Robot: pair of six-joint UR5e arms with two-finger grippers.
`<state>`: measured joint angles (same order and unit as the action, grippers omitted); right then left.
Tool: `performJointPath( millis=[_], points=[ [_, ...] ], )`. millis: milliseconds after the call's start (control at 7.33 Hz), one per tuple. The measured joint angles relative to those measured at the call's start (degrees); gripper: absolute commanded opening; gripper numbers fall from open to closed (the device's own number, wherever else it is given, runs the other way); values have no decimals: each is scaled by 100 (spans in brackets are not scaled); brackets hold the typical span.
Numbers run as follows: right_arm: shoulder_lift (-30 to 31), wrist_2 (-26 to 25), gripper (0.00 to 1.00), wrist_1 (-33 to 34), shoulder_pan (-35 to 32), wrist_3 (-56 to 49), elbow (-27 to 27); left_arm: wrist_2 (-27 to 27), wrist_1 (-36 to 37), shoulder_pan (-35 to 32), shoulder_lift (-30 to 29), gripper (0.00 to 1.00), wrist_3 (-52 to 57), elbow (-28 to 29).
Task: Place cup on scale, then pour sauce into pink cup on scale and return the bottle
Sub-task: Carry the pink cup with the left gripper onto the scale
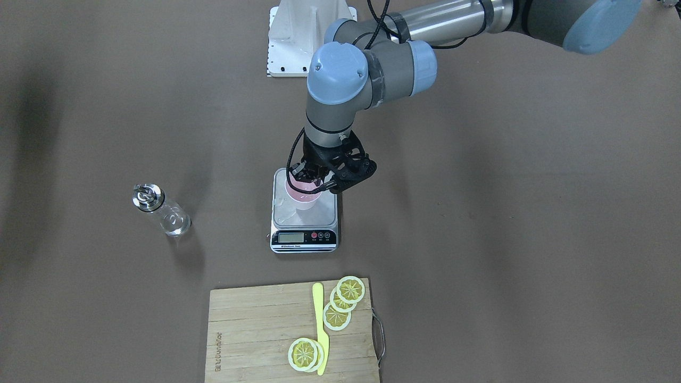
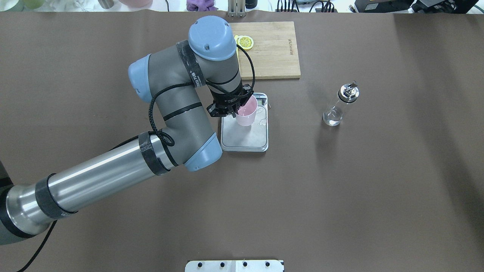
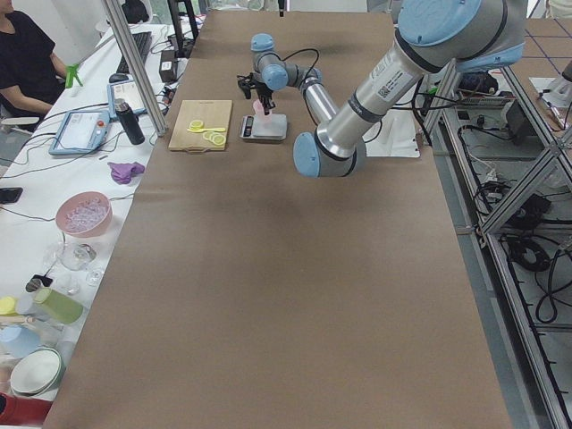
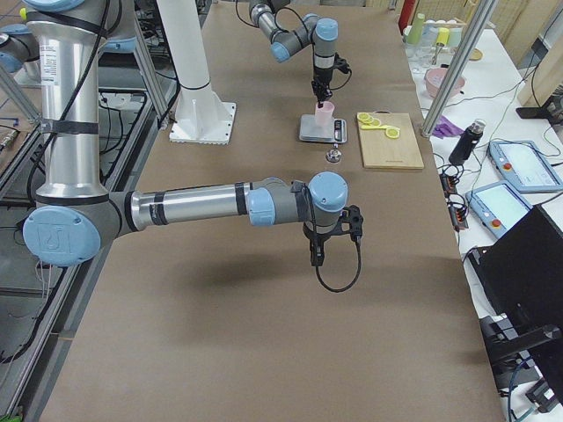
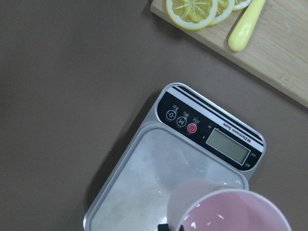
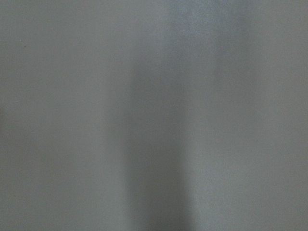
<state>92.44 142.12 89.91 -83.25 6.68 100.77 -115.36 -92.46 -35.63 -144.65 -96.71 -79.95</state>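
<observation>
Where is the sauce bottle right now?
In the overhead view the bottle stands upright on the table on the robot's right side, to the right of the scale and apart from it.

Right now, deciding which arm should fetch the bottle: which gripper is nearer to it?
Left. The left gripper is at the cup over the scale, beside the bottle. The right gripper hangs over the table farther off, outside the overhead view.
</observation>
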Motion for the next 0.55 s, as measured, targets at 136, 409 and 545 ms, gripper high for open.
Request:
performJointPath(
  millis=[136, 409, 545],
  points=[
    [1, 0, 100, 0, -1, 0, 4, 13, -55, 23, 33, 6, 2, 0],
    [2, 0, 100, 0, 0, 0, 10, 23, -148, 35, 81, 98, 3, -3],
    [1, 0, 100, 0, 1, 0, 12, 36, -171, 41, 95, 98, 3, -13]
  ],
)
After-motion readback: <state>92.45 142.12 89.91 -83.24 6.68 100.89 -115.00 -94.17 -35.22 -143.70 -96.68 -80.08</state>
